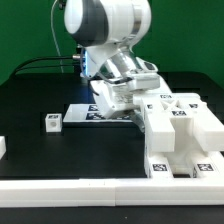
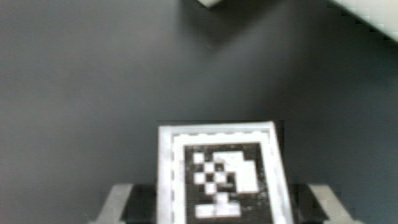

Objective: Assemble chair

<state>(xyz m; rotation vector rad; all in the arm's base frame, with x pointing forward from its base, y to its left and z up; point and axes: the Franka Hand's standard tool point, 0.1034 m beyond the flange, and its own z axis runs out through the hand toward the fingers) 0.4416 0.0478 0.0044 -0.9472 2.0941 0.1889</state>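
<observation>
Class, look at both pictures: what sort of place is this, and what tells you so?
Probably a robotics lab test bench: a white robot arm works over a black table, the white chair pieces carry black-and-white square tags, and a plain green backdrop stands behind.

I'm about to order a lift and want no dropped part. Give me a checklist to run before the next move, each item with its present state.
1. Tagged white piece lies between the fingers of the tool: ok.
2. Piece centred between the fingers: ok.
3. Fingers pressing on the piece: ok.
4. Small cube stands apart from the tool: ok.
5. Clearance to the part-built chair on the exterior view's right: cannot tell.
</observation>
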